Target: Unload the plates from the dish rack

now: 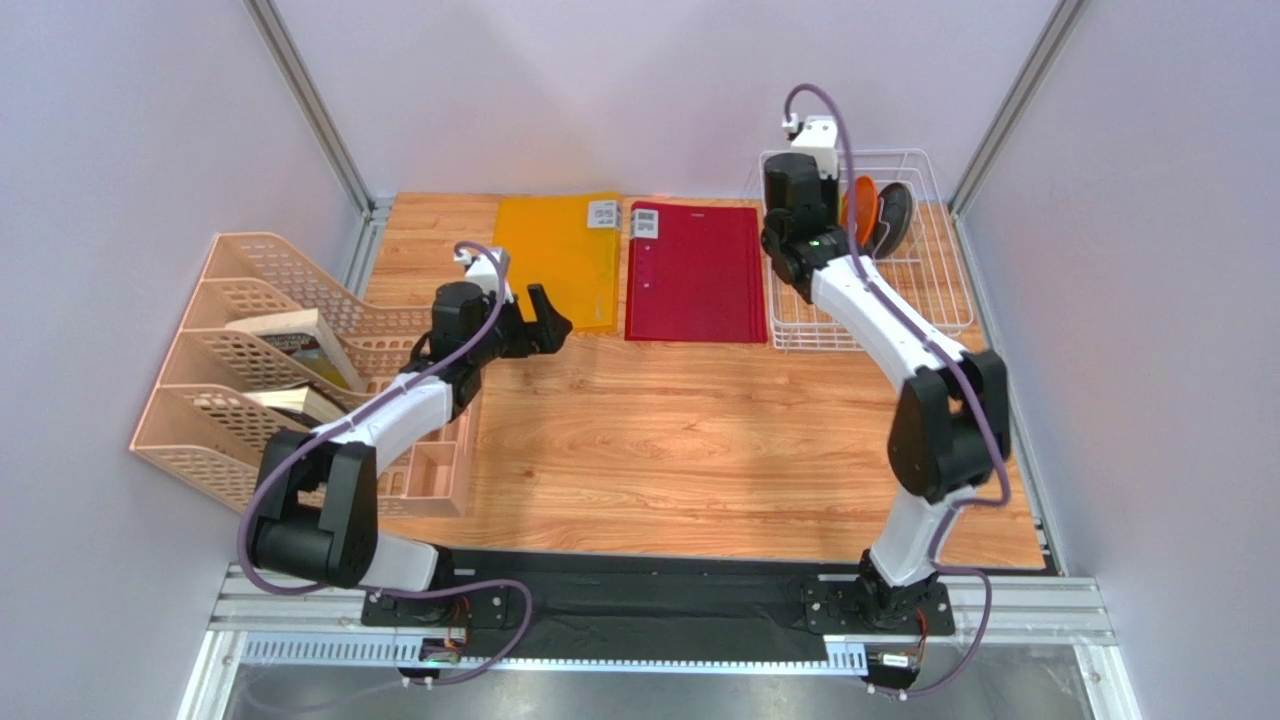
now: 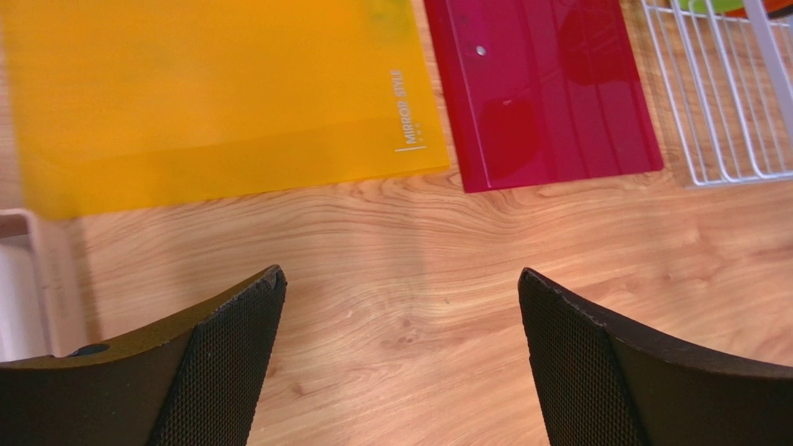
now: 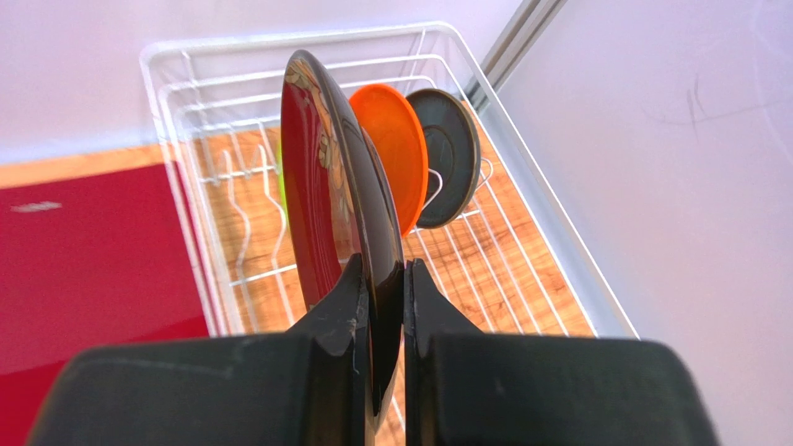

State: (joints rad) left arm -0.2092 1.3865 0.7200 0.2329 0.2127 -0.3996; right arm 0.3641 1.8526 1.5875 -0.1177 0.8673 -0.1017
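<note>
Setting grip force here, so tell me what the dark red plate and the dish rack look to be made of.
The dark red plate looks like glazed ceramic or hard melamine; the pictures do not settle which. It is glossy, with sharp mirror-like reflections on its face. The dish rack is probably thin metal wire under a smooth white coating: uniform white rods forming an open grid.

Left gripper (image 1: 549,320), reaching toward one o'clock, gapes wide; right gripper (image 3: 382,274), stretched toward twelve o'clock, pinches a plate (image 3: 321,186) rim.
</note>
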